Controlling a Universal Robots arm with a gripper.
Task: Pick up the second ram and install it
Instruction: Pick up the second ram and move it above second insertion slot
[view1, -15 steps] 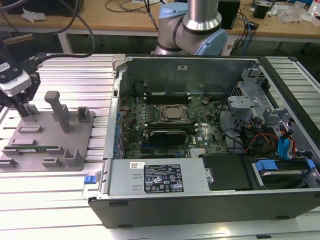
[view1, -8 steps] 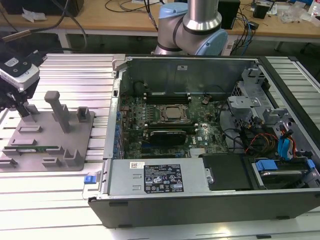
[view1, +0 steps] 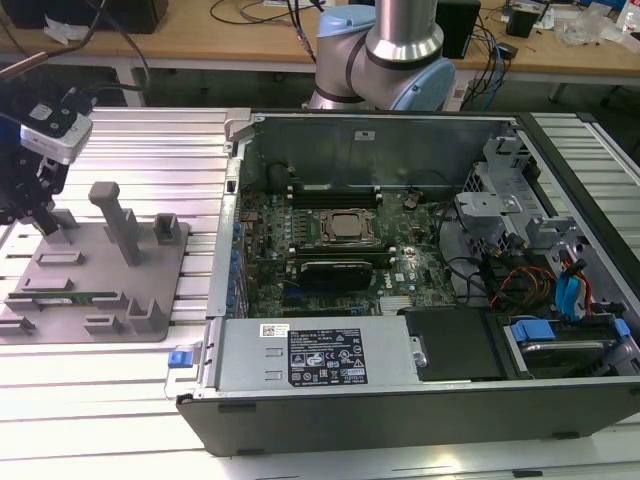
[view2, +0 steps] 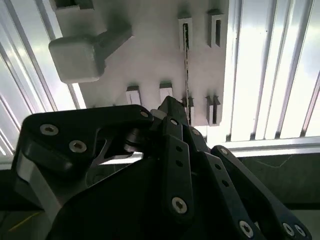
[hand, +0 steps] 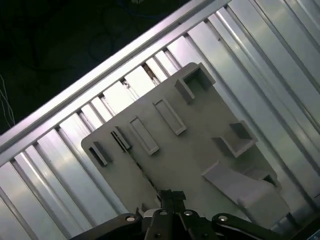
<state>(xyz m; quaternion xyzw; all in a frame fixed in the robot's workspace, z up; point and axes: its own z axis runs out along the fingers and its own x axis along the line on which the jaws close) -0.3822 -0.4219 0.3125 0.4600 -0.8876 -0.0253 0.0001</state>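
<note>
The second ram (view1: 75, 296) stands on edge in the gray holder plate (view1: 95, 265), near the plate's edge that faces the exterior camera. We judge it light and stiff but fragile, so it is better to pinch its two flat faces at the middle, away from the contacts. The gripper (hand: 173, 196) hangs over the plate, fingers pressed together with nothing between them. In both wrist views the ram is a thin line, and its lower edge is hidden in the blocks (view2: 181, 35).
</note>
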